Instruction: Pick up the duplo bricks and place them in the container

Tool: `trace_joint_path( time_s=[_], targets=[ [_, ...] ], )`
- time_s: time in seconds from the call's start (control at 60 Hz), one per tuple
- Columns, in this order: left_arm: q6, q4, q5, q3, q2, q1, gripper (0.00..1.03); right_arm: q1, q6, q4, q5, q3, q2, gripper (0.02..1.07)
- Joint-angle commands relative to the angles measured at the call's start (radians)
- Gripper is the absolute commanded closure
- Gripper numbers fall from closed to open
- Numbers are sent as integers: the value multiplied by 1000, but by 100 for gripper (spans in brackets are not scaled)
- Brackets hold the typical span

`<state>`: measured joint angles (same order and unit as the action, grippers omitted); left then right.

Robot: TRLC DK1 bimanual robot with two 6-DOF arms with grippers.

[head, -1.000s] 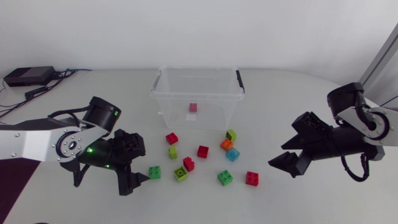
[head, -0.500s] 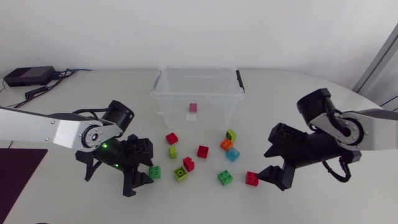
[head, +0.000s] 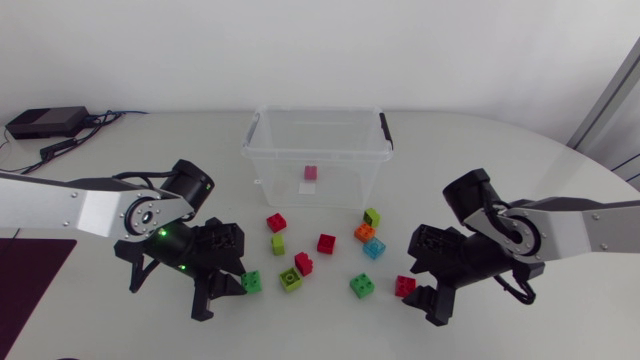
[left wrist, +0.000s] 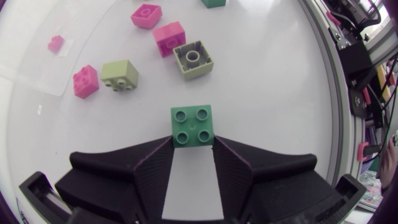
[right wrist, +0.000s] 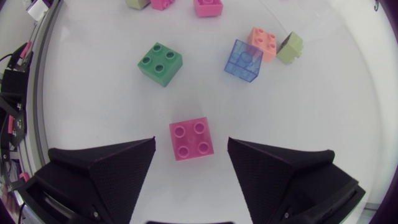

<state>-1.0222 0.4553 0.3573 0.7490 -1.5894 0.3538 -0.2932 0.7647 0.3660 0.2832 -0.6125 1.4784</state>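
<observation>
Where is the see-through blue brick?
The translucent blue square brick sits right of centre in the head view, close beside the small orange brick, in front of the clear plastic container.

**Task objects, seen from above.** The clear container [head: 316, 112] stands upright and lidless at the far middle, with one small pink piece [head: 310, 172] on its floor. Eleven bricks lie on the table near of it.

- **Left:** the far red brick [head: 276, 222], with the small lime brick [head: 278, 244] just near of it.
- **Middle:** the central red brick [head: 326, 243], then the tilted red brick [head: 304, 263] just beside the large lime brick [head: 290, 278].
- **Right:** the olive brick [head: 372, 216], orange brick [head: 364, 232] and translucent blue brick [head: 374, 248], clustered and touching.
- **Nearest row:**
  - The left green brick [left wrist: 191, 126] sits studs up, pinched between the fingertips of my left gripper [left wrist: 193, 142].
  - The right green brick [head: 362, 286] lies free.
  - The near red brick [right wrist: 192, 138] sits studs up between the spread fingers of my right gripper [right wrist: 191, 144], touching neither.
</observation>
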Motion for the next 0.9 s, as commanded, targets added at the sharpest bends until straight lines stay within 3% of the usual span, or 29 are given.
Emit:
trace_joint_path(
  time_s=[0.0,0.15,0.3,0.583,0.8,0.883],
  targets=[
    [-24,23,19,18,57,-10,73,-11,27,-19,-6,33,26,33],
    [-16,72,34,32,157,-26,73,-21,28,-59,-6,46,59,65],
    [-9,154,75,95,244,-56,73,-21,33,-65,-6,51,71,74],
    [106,158,141,236,298,-67,73,-11,36,16,-1,37,-55,78],
    [320,-69,141,332,204,-73,72,-17,4,123,4,-38,-184,78],
    [352,-93,140,385,147,-78,72,-18,-15,152,5,-84,-210,78]
  ],
)
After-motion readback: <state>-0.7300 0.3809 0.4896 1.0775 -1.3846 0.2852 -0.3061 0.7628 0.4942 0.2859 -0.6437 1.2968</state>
